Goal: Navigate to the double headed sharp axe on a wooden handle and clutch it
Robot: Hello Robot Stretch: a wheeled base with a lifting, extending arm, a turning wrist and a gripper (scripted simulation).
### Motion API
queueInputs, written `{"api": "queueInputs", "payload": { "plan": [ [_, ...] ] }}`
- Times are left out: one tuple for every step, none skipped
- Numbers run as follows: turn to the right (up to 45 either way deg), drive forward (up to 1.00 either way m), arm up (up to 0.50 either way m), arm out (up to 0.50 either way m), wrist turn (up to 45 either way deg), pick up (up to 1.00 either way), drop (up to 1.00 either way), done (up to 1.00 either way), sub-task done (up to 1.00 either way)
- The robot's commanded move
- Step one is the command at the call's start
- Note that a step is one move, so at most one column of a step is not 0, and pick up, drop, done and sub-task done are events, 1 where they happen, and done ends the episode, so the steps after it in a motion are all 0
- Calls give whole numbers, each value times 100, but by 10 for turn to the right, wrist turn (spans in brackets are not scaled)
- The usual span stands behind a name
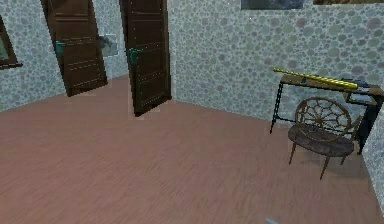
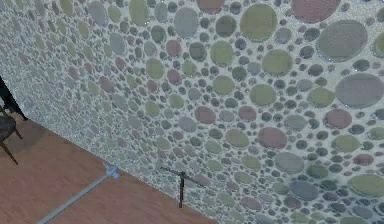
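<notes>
Bare floor of reddish-brown planks lies nearest me in the forward view and runs out to the pebble-patterned wall. At the forward view's right a dark bench on thin black legs stands against that wall. A long yellow thing lies along its top. A wooden chair with a wheel-shaped back stands just in front of the bench.

Farther off, at the forward view's upper left, are two dark doors: the left door is set in the wall, and the right door stands swung out into the room. Both have greenish handles. A dark frame shows at the left edge.

In the arm side view the same pebbled wall is close beside me, with a wedge of plank floor at the lower left. A pale strip crosses that floor. Dark furniture legs poke in at the left edge. At the foot of the wall stands a thin dark stick, upright, with a short crosspiece at its top.

I cannot tell whether the stick or the yellow thing is the axe. I cannot tell the state of my fingers.
</notes>
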Motion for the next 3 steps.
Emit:
{"api": "queueInputs", "payload": {
  "plan": [
    [0, 0, 0, 50, 0, 0, 0, 0, 0],
    [0, 0, 0, 0, 450, 0, 0, 0, 0],
    [0, 0, 0, 0, 450, 0, 0, 0, 0]
  ]
}}
